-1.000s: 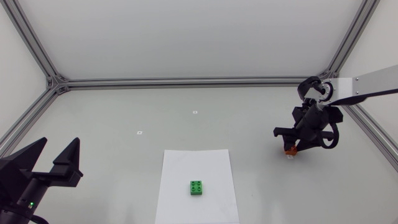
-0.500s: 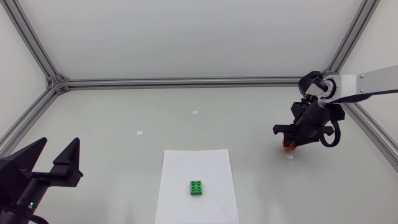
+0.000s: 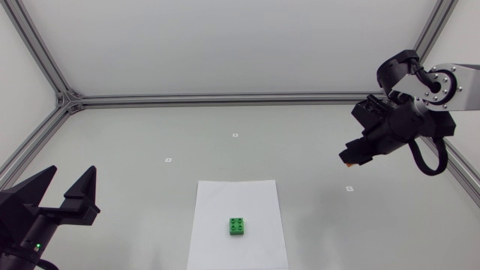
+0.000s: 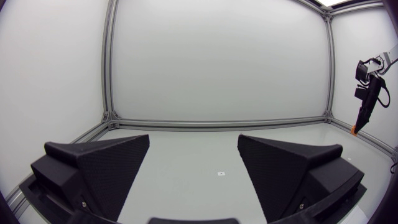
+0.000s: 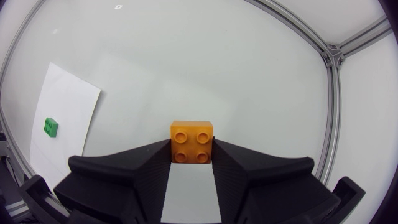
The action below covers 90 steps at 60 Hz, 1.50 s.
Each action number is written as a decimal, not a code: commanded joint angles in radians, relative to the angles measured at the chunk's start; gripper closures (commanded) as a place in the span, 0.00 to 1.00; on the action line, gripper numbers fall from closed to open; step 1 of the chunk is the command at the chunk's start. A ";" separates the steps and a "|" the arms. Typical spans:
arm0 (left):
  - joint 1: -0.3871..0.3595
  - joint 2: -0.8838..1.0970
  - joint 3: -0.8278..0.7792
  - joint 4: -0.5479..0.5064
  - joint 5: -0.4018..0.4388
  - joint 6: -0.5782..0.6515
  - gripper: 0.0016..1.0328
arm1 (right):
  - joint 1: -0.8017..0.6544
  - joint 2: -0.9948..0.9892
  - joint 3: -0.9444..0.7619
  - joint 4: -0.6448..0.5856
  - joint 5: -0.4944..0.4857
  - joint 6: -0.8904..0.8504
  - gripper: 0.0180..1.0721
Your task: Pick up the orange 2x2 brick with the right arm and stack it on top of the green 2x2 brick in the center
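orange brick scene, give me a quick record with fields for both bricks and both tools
right tool: shut on the orange brick
orange brick: held above the right side of the table
green brick: on the white paper, nothing stacked on it
left tool: open, empty, at the table's left front
stacking: not yet done

Right tool (image 3: 349, 157) held aloft near the surface's right edge, tilted downward, fingers pinching the orange brick (image 5: 191, 142) from both sides. Left tool (image 3: 72, 172) parked at the near left corner, fingers spread wide.
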 commanded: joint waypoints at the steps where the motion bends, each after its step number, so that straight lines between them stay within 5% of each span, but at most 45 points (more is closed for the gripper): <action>1: 0.002 -0.008 -0.041 -0.015 0.004 0.013 0.04 | 0.047 -0.043 -0.051 -0.013 0.013 -0.063 0.86; 57: 0.002 -0.008 -0.041 -0.015 0.004 0.013 0.04 | 0.538 -0.189 -0.163 -0.116 0.133 -0.261 0.95; 77: 0.002 -0.008 -0.041 -0.013 0.004 0.013 0.04 | 0.744 -0.146 -0.175 -0.097 0.102 -0.276 0.95; 90: 0.002 -0.008 -0.041 -0.015 0.004 0.013 0.04 | 0.767 0.011 -0.086 -0.148 -0.036 -0.330 0.95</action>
